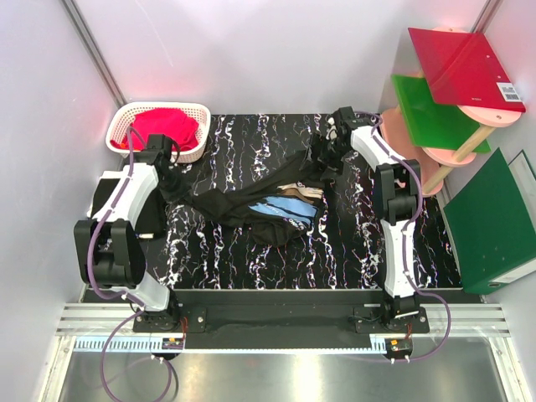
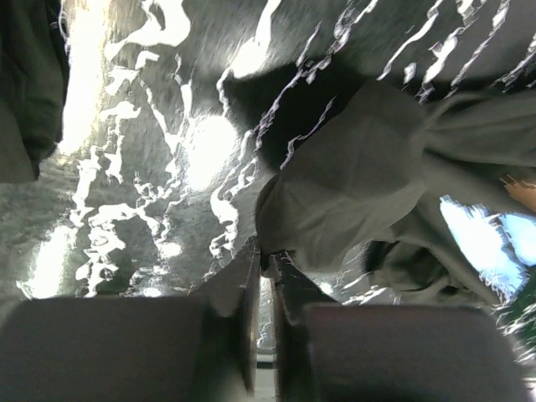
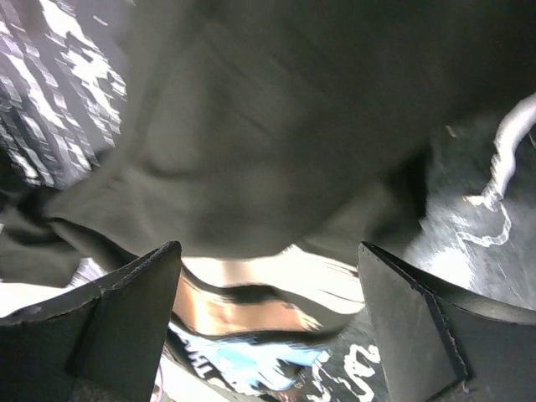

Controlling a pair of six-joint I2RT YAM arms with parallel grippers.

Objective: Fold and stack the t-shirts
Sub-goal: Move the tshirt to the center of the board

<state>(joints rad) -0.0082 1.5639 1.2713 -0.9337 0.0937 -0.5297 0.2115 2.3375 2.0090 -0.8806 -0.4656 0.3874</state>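
Printed black t-shirt (image 1: pixel 251 205) sits bunched mid-table (image 1: pixel 352 243), strung out between both arms: left gripper (image 2: pixel 266 260) fingers are pinched nearly together on its left edge, while right gripper (image 3: pixel 266 249) fingers are spread wide, with cloth lying unclamped between them.

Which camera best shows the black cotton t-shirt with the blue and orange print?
Top external: the whole black t-shirt shows, bunched on the black marbled table. Left wrist shows one end; right wrist, a blurred close-up.
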